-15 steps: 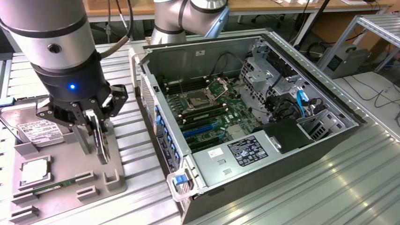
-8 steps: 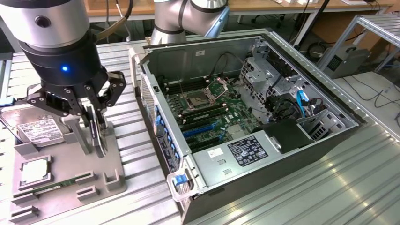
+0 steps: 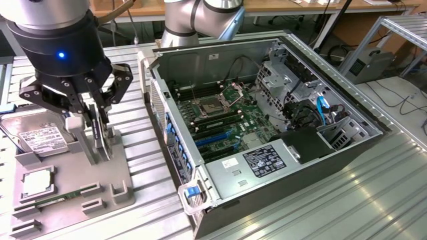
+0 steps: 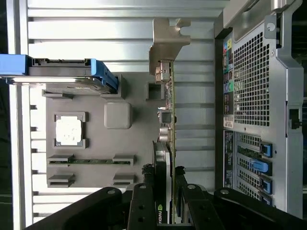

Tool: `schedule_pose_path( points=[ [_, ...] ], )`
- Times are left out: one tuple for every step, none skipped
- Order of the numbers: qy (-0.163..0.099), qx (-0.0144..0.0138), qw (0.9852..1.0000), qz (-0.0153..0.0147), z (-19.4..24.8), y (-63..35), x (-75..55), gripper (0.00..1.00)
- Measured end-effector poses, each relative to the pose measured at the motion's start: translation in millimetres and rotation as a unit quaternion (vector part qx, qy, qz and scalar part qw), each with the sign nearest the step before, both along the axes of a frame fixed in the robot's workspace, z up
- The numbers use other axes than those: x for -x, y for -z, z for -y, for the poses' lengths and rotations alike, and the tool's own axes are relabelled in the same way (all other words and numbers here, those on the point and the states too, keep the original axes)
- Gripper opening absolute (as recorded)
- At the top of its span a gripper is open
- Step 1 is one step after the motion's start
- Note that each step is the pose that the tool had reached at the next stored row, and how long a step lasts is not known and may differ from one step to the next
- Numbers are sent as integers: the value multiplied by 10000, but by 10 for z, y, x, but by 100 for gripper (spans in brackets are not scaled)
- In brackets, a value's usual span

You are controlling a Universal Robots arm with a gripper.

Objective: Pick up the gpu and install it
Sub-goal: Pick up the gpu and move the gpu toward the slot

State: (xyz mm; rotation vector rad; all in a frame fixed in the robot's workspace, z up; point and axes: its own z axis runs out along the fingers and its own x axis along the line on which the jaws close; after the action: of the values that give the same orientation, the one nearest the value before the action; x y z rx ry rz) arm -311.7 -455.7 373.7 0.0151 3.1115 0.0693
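Ribbed aluminium bench; grey parts tray (image 3: 125, 176) beside open PC case (image 3: 280, 210). Gripper (image 3: 99, 142) jaws narrow, clamped on gpu (image 4: 166, 120), which stands edge-up at tray. Step looks best done with square grip, card vertical, no twist.

— What sits on the tabletop (image 3: 347, 200)?
— A grey tray (image 3: 73, 170) at the exterior view's left, near side. An open case (image 3: 267, 210) stands just beside it, to the right.
— And the tabletop itself?
— Ribbed metal slats.
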Motion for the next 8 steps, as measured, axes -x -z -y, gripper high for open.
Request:
schedule_pose_path(
  points=[
    [0,-1,10000,0,0,-45,0,27],
    [0,0,10000,0,0,-73,0,27],
    [0,0,10000,0,0,-95,0,27],
    [0,0,10000,0,0,-128,0,27],
    [0,0,10000,0,0,-164,0,27],
    [0,0,10000,0,0,-186,0,27],
    [0,0,10000,0,0,-220,0,27],
    [0,0,10000,0,0,-243,0,27]
  ],
)
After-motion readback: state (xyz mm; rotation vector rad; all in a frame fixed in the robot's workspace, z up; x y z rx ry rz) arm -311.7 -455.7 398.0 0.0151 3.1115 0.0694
